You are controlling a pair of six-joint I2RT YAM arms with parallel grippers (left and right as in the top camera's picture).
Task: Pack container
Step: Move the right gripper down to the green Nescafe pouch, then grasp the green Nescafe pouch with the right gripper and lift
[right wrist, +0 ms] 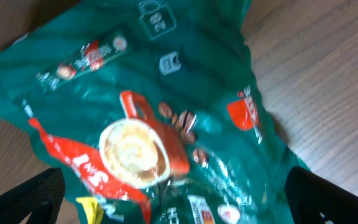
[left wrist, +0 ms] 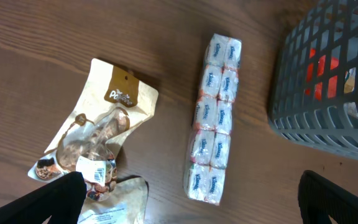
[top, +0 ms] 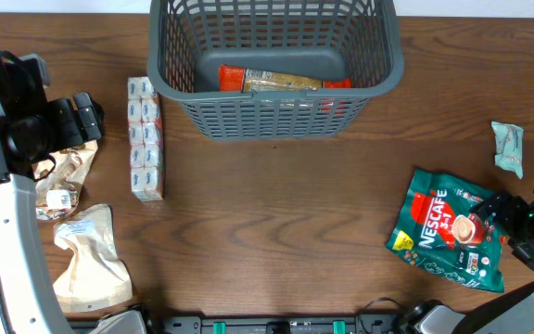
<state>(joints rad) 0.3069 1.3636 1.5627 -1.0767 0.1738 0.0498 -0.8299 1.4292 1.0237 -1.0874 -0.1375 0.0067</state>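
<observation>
At the far edge of a dark wooden worktop [top: 276, 213], seen from overhead, stands the container [top: 276, 116], a big grey lattice basket, upright with its mouth open. An orange-red packet [top: 281, 79] lies flat on its bottom, against the near wall. Just beside the basket's left wall, a strip of tissue packs [top: 144, 139] lies lengthwise. Further left, the left end effector [top: 89, 119] hangs over a brown-and-beige pouch [top: 63, 172], and a pale pouch [top: 91, 260] lies nearer the front edge. On the right, well apart from the basket, the right end effector [top: 503, 215] hangs over a green Nescafé bag [top: 443, 237]. A small pale sachet [top: 507, 147] lies beyond it.

From the left wrist camera, the two dark fingers [left wrist: 55, 199] sit in the lower corners, spread wide and empty. Below are the pouch, the tissue strip and a corner of the container [left wrist: 328, 118], with red showing through its slots.

From the right wrist camera, the fingers [right wrist: 23, 199] are likewise wide apart and grip nothing. The crumpled bag [right wrist: 142, 124] fills the frame, slightly blurred.

Each arm seems stationed over the loose goods on its own side, probably so neither has to cross the other when picking.
</observation>
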